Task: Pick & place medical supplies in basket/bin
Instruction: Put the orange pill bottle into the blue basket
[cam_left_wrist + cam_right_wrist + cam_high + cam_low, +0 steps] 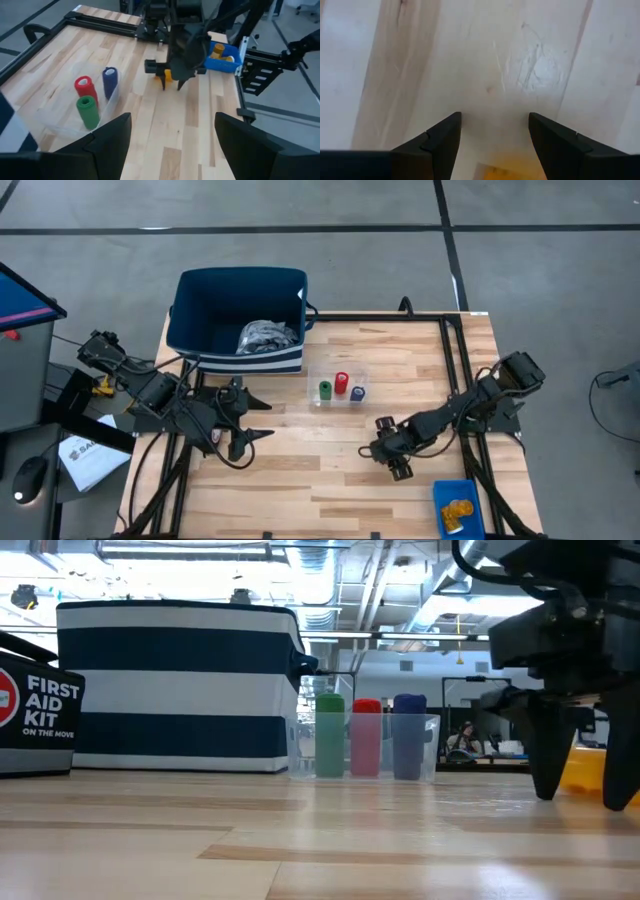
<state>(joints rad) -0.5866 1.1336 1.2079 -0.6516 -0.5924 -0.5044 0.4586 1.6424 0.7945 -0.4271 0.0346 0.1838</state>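
The right pincer [392, 460], fingers parted, is just beside an orange pill bottle [167, 75] on the bench [330, 480]. It should be closing squarely before lifting. The left pincer [252, 415] is waiting open.

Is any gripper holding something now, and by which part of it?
Left gripper: nothing. An orange pill bottle is at the right gripper; it is not gripped.

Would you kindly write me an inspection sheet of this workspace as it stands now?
Surface: wooden table, bare in the middle.
Job's things: green cylinder, red cylinder and purple cylinder upright in clear tray; cloth bundle in navy basket; orange bottles in blue bin.
Clutter: nothing seen.
Grippers: left pincer open, empty; right pincer open, orange item beside fingers.
Cables: black cables under the left arm.
Surroundings: first-aid kit bag; a seated person.
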